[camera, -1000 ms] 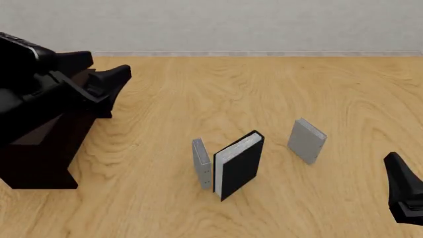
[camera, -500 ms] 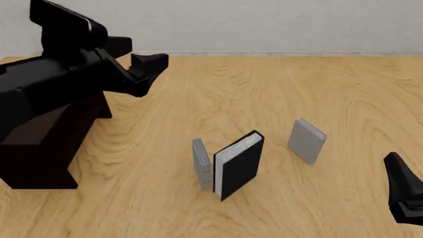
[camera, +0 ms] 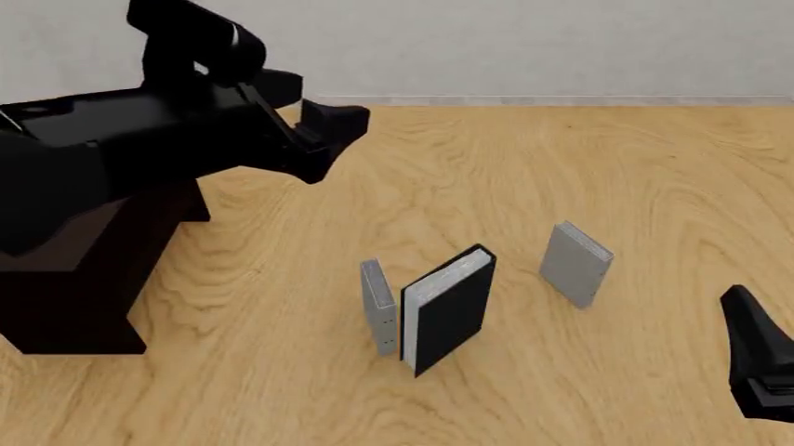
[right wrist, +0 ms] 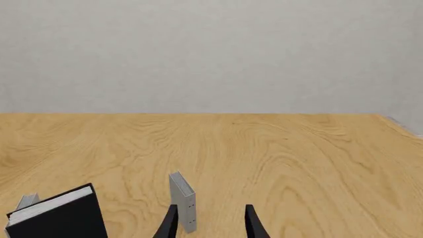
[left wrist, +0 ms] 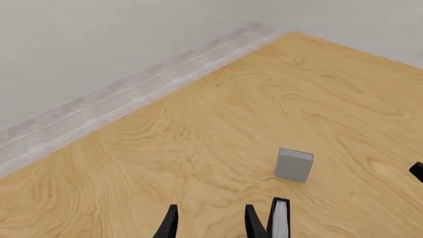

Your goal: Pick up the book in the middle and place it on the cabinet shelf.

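Observation:
The black book [camera: 447, 311] with white page edges stands upright mid-table between two thin grey books. It also shows in the left wrist view [left wrist: 280, 219] and the right wrist view [right wrist: 61, 216]. The dark cabinet [camera: 72, 302] stands at the left; my left arm hides most of its top. My left gripper [camera: 335, 104] is open and empty, high above the table, far behind and left of the book; its fingers [left wrist: 253, 223] show a wide gap. My right gripper [camera: 760, 362] is open and empty at the front right; the right wrist view [right wrist: 210, 223] shows it well short of the books.
One grey book [camera: 378, 307] stands just left of the black book. The other grey book [camera: 577, 263] stands apart to the right and shows in both wrist views [left wrist: 294, 164] [right wrist: 183, 201]. A pale wall [camera: 522, 46] bounds the table's far edge.
My left arm has swung up and to the right, from over the cabinet toward the table's middle. The right arm and the books have not moved.

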Robot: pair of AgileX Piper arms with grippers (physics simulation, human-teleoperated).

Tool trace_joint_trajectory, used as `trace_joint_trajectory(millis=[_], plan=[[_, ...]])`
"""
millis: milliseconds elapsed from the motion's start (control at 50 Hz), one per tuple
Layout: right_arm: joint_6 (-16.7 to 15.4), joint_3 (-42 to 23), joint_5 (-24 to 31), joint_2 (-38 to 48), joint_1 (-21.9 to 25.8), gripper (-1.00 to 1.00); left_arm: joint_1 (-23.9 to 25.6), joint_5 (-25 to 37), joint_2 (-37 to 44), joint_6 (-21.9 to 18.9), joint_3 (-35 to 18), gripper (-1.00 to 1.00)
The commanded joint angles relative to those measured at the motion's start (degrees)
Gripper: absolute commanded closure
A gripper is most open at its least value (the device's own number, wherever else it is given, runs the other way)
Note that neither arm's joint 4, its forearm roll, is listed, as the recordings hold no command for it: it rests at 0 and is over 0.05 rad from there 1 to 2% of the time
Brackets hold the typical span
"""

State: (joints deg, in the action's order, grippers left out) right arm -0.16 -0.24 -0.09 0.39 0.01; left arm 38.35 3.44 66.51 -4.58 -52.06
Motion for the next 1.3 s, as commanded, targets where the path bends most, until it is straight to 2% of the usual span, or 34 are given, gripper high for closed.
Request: trace_joint_trajectory(millis=[20,760,880,1080,1160,1300], plan=[[0.01,0.0,0.0,-0.01,-0.01,-1.0,3.34,0.19,1.14,1.01,0.04,-1.0],[-0.01,0.0,0.0,-0.01,0.0,-1.0,10.29,-1.26,7.39,0.47,-1.14,-1.0],[0.0,0.0,0.0,0.01,0.01,-1.0,13.29,-0.7,7.75,0.98,-0.48,-1.0],[0.0,0.0,0.0,0.0,0.0,-1.0,12.68,-0.7,9.97,0.77,-1.68,-1.0],[0.0,0.0,0.0,-0.01,0.0,-1.0,10.08,-0.47,12.24,-0.72,-3.25,-1.0],[0.02,0.0,0.0,0.02,0.04,-1.0,9.17,-0.62,13.79,0.4,-4.7,-1.0]])
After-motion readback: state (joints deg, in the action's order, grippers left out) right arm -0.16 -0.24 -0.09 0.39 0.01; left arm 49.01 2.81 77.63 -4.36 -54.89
